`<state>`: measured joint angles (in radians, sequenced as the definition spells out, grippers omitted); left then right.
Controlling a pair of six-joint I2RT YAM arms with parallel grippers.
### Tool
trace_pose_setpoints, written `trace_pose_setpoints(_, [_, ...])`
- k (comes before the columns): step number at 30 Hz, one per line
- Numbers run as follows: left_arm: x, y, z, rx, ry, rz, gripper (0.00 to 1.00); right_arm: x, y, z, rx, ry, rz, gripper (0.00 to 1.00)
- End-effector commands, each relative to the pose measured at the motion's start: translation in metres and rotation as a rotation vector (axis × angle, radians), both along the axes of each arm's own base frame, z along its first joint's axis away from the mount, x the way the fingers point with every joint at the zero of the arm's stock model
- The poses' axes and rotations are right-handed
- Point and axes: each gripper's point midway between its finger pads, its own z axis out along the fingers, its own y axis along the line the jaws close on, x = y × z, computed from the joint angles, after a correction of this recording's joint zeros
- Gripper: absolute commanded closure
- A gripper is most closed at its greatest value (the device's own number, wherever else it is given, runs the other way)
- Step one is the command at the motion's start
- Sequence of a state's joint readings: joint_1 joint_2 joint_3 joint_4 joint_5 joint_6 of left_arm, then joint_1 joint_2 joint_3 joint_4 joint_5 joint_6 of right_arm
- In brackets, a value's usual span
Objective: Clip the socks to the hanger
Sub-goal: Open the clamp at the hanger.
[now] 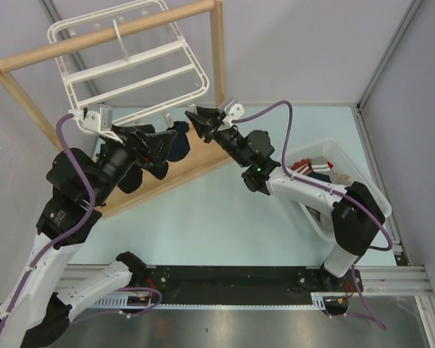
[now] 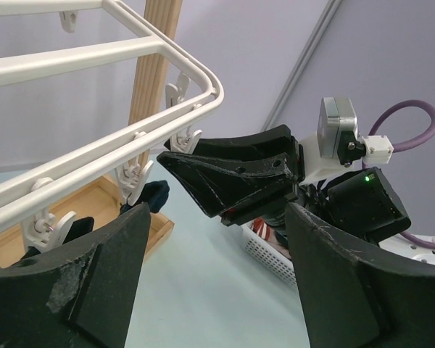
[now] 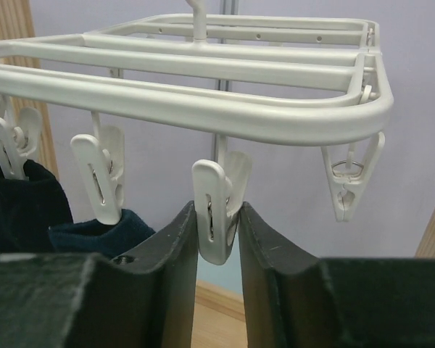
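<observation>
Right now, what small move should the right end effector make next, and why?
Probably the right end effector should squeeze firmer: its fingers touch both sides of the empty clip on the hanger; neighbouring clips hold dark socks.

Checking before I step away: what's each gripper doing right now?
Left gripper: open, holding nothing.
Right gripper: closed on a hanger clip.

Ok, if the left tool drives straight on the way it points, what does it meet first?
Probably the right tool, gripping a clip dead ahead between the left tool's open fingers, just under the hanger's rail. How far off is unclear from the wrist view.
</observation>
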<state>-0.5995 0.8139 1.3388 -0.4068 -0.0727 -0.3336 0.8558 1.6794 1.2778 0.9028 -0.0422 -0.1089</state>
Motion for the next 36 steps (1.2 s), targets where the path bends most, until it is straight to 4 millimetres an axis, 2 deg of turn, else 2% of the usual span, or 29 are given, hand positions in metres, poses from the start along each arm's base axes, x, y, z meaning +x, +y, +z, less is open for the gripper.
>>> trace_pose_setpoints(1, [-0.001,-0.008,0.008,-0.031,-0.016,-0.036,0.2,-0.011,-0.003,0.032,0.044,-0.061,0.014,0.79])
trace_pose_setpoints(5, [0.002,-0.014,0.007,-0.031,-0.006,-0.052,0.2,-0.023,0.003,0.031,0.013,-0.051,0.058,0.89])
trace_pose_setpoints(10, [0.008,-0.022,0.004,-0.014,0.008,-0.071,0.19,-0.04,0.005,0.036,-0.003,-0.035,0.136,0.96])
trace_pose_setpoints(16, [0.014,-0.026,0.004,-0.007,0.015,-0.07,0.18,-0.054,0.008,0.035,-0.015,0.022,0.221,0.99])
trace_pose_setpoints(22, [0.024,-0.016,0.005,-0.033,0.031,0.009,0.18,-0.068,0.003,0.046,0.013,0.049,0.28,1.0])
trace_pose_setpoints(26, [0.03,-0.019,0.002,-0.043,0.042,0.014,0.18,-0.073,0.003,0.05,0.04,0.08,0.319,1.0])
trace_pose_setpoints(36, [0.044,-0.027,0.002,-0.077,0.04,0.024,0.19,-0.073,0.006,0.043,0.034,0.118,0.334,1.0])
